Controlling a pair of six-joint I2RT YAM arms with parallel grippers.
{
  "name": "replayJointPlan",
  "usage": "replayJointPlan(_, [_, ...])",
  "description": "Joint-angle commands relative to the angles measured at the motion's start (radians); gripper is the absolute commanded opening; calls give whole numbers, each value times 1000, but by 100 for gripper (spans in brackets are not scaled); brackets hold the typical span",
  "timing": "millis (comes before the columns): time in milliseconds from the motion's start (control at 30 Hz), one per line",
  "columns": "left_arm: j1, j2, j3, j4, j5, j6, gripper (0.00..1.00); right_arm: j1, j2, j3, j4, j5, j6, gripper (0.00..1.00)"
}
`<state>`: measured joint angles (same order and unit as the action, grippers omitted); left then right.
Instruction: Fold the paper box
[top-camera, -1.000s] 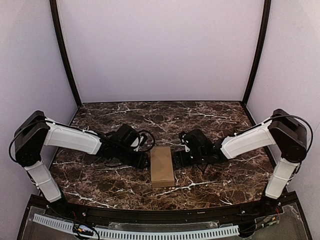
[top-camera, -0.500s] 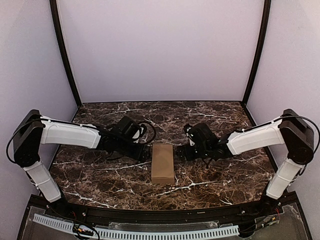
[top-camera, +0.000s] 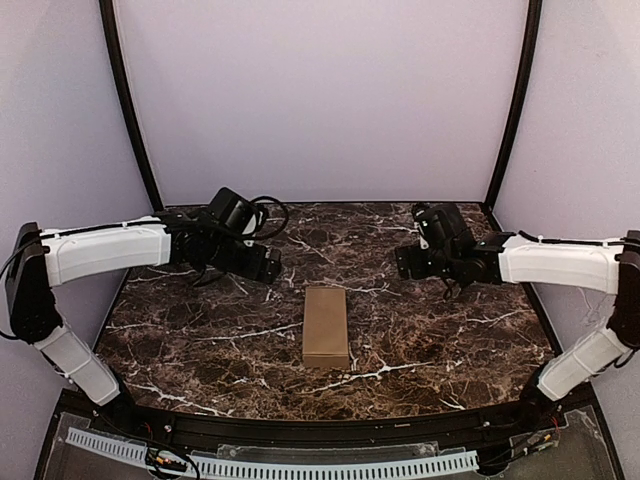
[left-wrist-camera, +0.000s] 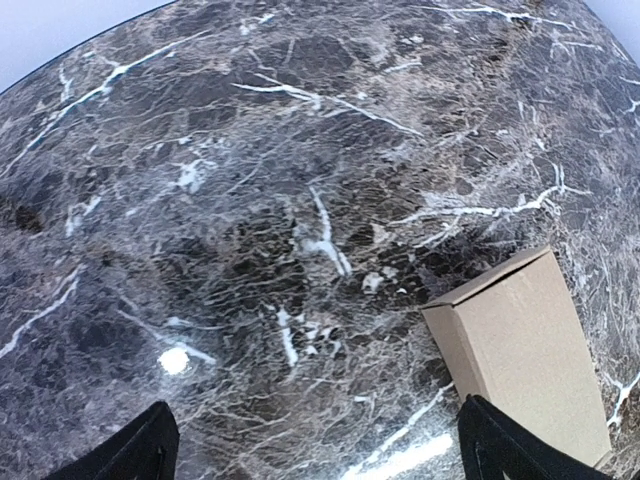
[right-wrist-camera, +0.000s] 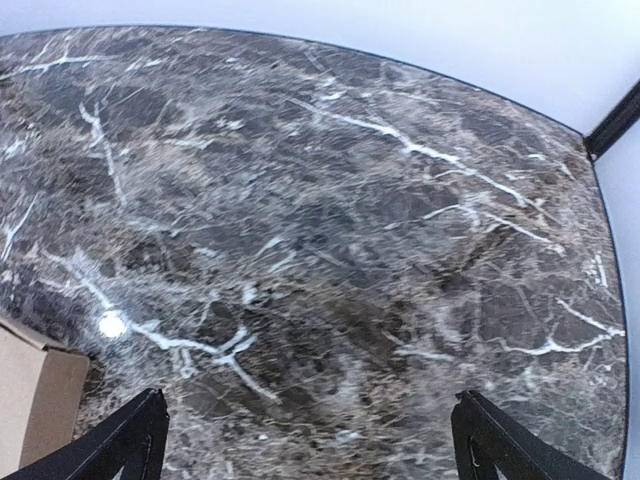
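Note:
The paper box (top-camera: 325, 327) is a small narrow brown cardboard box, closed, lying on the dark marble table near the front middle. It shows at the lower right of the left wrist view (left-wrist-camera: 525, 350) and at the lower left corner of the right wrist view (right-wrist-camera: 35, 400). My left gripper (top-camera: 270, 266) is open and empty, raised behind and to the left of the box; its fingertips (left-wrist-camera: 150, 445) stand wide apart. My right gripper (top-camera: 403, 262) is open and empty, raised behind and to the right of the box, with its fingertips (right-wrist-camera: 490, 440) wide apart.
The marble table (top-camera: 440, 340) is ringed by lilac walls and two black corner posts (top-camera: 510, 110). A black rail with a white ribbed strip (top-camera: 300, 465) runs along the near edge.
Both grippers have let go of the box's sides, lifted and pulled back and outward toward the rear. The box stays where it was.

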<state>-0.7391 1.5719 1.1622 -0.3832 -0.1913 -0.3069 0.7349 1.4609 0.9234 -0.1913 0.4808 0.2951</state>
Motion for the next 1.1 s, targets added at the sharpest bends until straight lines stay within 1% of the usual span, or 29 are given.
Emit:
replayJointPlan(0, [75, -64, 63, -153, -21, -3, 99, -136, -131, 26, -90, -98, -29, 99])
replayJointPlan(67, [124, -72, 98, -209, -9, -9, 99, -219, -200, 32, -130, -167, -3, 98])
replayJointPlan(167, [184, -95, 138, -275, 0, -1, 99, -323, -279, 33, -174, -271, -9, 99])
replayJointPlan(233, [219, -127, 142, -292, 7, 12, 99, -351, -322, 32, -205, -323, -46, 99])
replayJointPlan(333, [251, -191, 141, -314, -12, 34, 99, -357, -363, 61, -305, -355, -105, 99])
replayJointPlan(433, [254, -256, 114, -311, -39, 61, 99, -356, -425, 41, -355, -345, -76, 99])
replayJointPlan(567, [254, -383, 23, -252, -48, 100, 99, -356, -529, -24, -353, -326, -70, 99])
replayJointPlan(667, [254, -490, -72, -188, 9, 131, 98, -355, -609, -60, -336, -298, -70, 99])
replayJointPlan(800, [254, -606, -205, -101, 80, 153, 99, -355, -693, -94, -287, -310, -88, 99])
replayJointPlan(900, [254, -680, -288, -66, 48, 143, 99, -355, -716, -109, -274, -300, -97, 99])
replayJointPlan(1000, [254, -716, -306, -52, 38, 140, 98, -356, -697, -112, -283, -335, -108, 99])
replayJointPlan(1067, [254, -731, -315, -39, 41, 140, 99, -355, -678, -106, -285, -328, -99, 99])
